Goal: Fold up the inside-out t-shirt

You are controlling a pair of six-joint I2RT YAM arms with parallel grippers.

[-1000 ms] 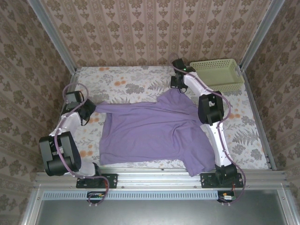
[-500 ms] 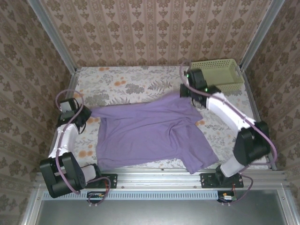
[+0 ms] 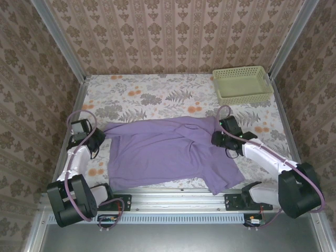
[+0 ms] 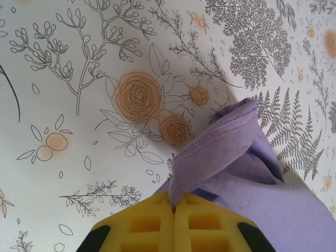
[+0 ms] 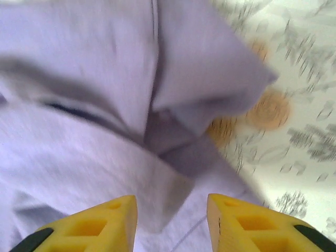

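Inside-out t-shirt [image 3: 157,152] lies rumpled; left gripper [image 4: 173,206] clamps sleeve hem [image 4: 227,130], right gripper [image 5: 171,210] gapes empty over it. Pinch edge firmly, pull taut.

Soft, even overhead light; the t-shirt [image 4: 236,152] casts a faint shadow on the tabletop [image 4: 79,52]. Left wrist view sharp, right wrist view motion-blurred.

Left claw [image 4: 173,203] closed, right claw [image 5: 170,210] agape.
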